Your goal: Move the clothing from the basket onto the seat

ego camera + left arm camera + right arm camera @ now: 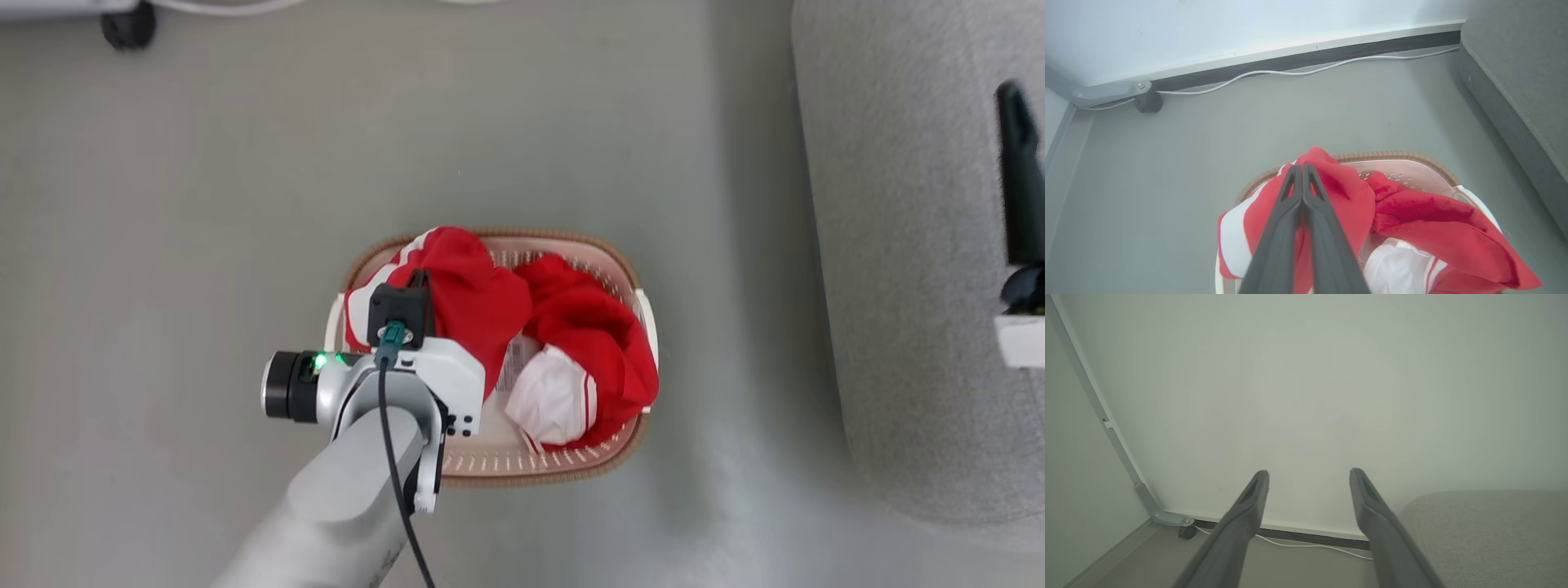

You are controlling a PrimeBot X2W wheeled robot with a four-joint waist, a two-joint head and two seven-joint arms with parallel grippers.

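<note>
The cream basket [624, 263] with a brown rim stands on the grey floor and holds the red-and-white clothing. My left gripper [1301, 168] is shut, its tips pinching the left garment [469, 294], which bunches up into a peak [1345, 196] over the basket rim [1392, 155]. A second red garment with a white panel [596, 351] lies in the basket's right half [1437, 224]. A paper label [513, 365] shows between the two. The grey seat [898, 245] is to the right. My right gripper [1309, 473] is open and empty, held high above the seat [1486, 531]; one of its dark fingers [1019, 171] shows over the cushion.
A black caster wheel [1148, 102] and a white cable [1290, 72] lie along the dark baseboard at the far wall. Bare grey floor [204, 204] surrounds the basket. The seat's front edge [1515, 118] runs close to the basket's right side.
</note>
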